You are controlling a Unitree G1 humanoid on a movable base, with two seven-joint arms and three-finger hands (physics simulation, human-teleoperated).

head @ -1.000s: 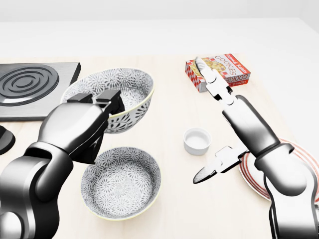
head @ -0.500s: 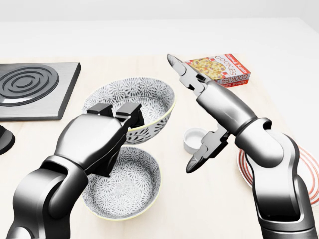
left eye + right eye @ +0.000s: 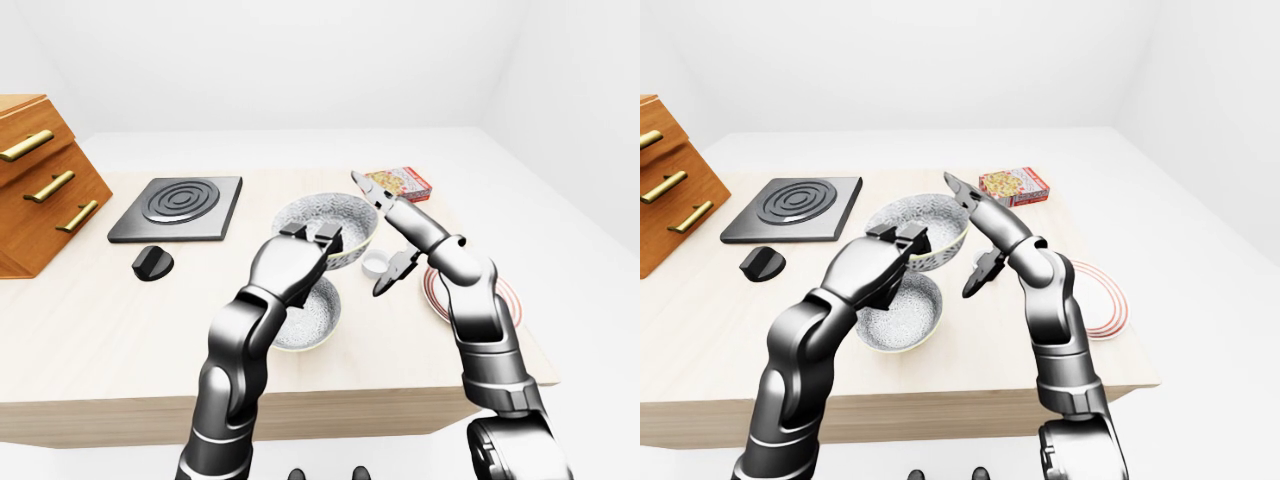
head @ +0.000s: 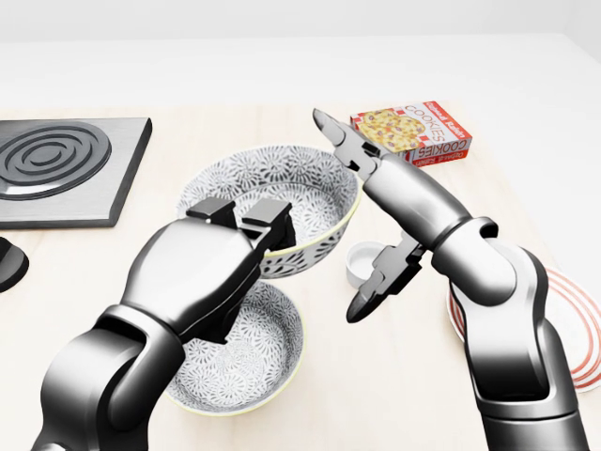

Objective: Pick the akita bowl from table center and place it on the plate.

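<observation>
Moved: bowl and left hand have shifted right in the head view since 0.5 s ago; burner and cookie box sit where they were, so the camera held
Left hand: enters from bottom left, forearm sloping up to the right, fingers hooked over the bowl's lower rim and clamped on it
Right hand: raised just right of the bowl, fingers spread wide and holding nothing; 1 points up-left past the rim, another hangs down beside the cup; contact with the bowl cannot be told
Bowl: tilted, looks lifted off the table, its lower edge overlapping the 2nd bowl, left of the plate and apart from it
Hidden: left hand covers the bowl's lower wall and part of the 2nd bowl; right arm covers much of the plate and half the cup; plate and knob are cut by the head view's edges
</observation>
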